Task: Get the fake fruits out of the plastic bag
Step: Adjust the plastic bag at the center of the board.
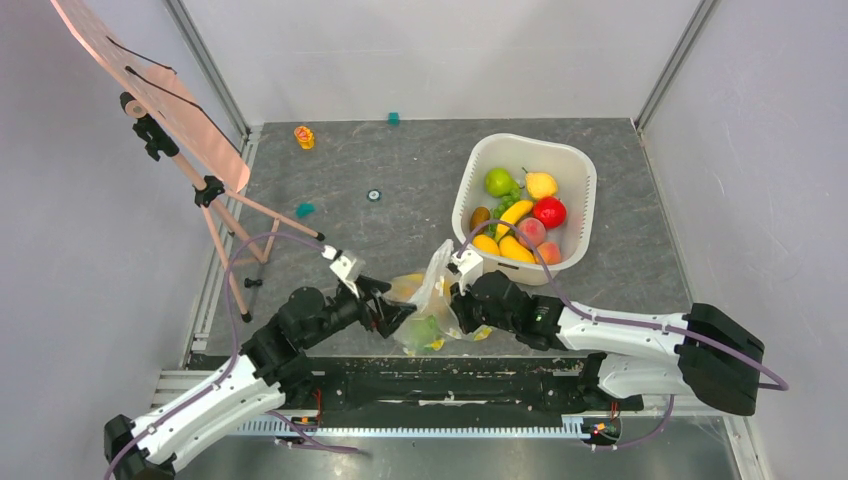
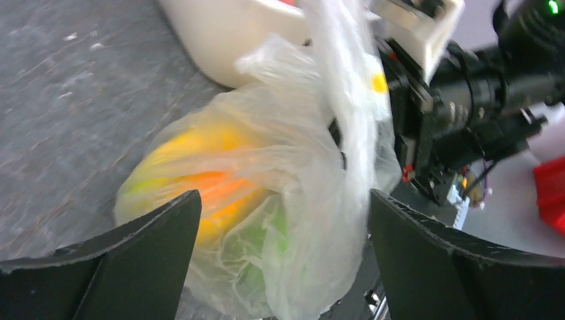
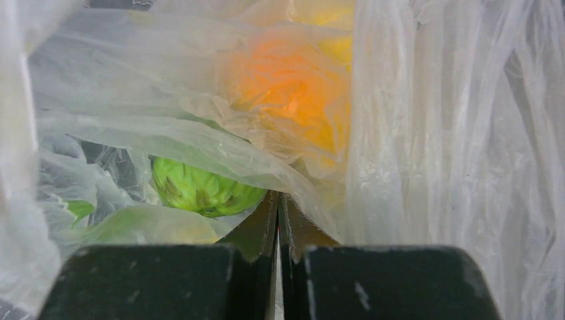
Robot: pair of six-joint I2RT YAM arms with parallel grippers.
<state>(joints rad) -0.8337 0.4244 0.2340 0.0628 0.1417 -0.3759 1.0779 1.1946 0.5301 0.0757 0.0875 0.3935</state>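
- The plastic bag [image 1: 430, 300] lies at the near edge of the desk [image 1: 330, 180], between the two arms. An orange-yellow fruit [image 3: 293, 93] and a bumpy green fruit [image 3: 200, 190] are inside it.
- The right gripper [image 3: 278, 200] has its jaws clenched, apparently pinching a fold of film.
- The left gripper [image 2: 283, 200] has its jaws released wide, flanking the bulge and grasping nothing.
- Likely best: the right holds the film taut so the mouth gapes, and the left enters the opening rather than squeezing fruit through plastic.
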